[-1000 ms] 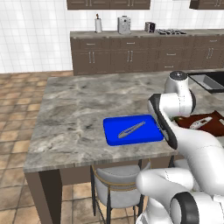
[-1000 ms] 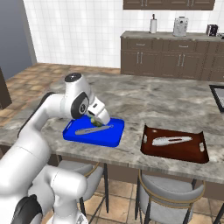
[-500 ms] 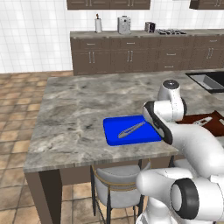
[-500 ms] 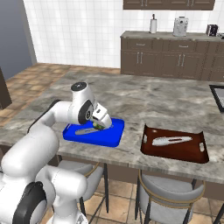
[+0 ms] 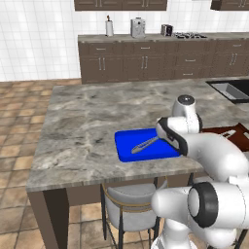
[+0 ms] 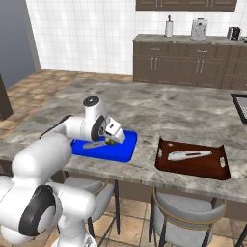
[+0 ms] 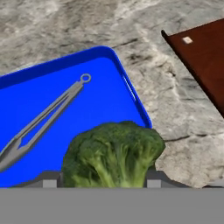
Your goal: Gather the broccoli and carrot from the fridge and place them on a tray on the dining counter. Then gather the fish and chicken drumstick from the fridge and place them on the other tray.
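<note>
My gripper (image 7: 103, 179) is shut on a green broccoli (image 7: 113, 153) head, whose crown rises between the two fingertips. It hangs low over the near right part of a blue tray (image 7: 65, 87) on the dining counter. From the right base view, the gripper (image 6: 114, 140) and broccoli (image 6: 111, 142) sit at the blue tray's (image 6: 123, 153) middle. Grey metal tongs (image 7: 43, 118) lie diagonally in that tray. The carrot, the chicken drumstick and the fridge are out of view.
A dark brown tray (image 6: 193, 168) lies to the right on the same counter, holding a pale long item (image 6: 188, 155) too small to name. Stools stand under the counter's near edge. A sink (image 5: 233, 90) is at the far right.
The arm has folded down and the hand has sunk toward the blue tray, carrying the broccoli with it. The trays and tongs have stayed in place.
</note>
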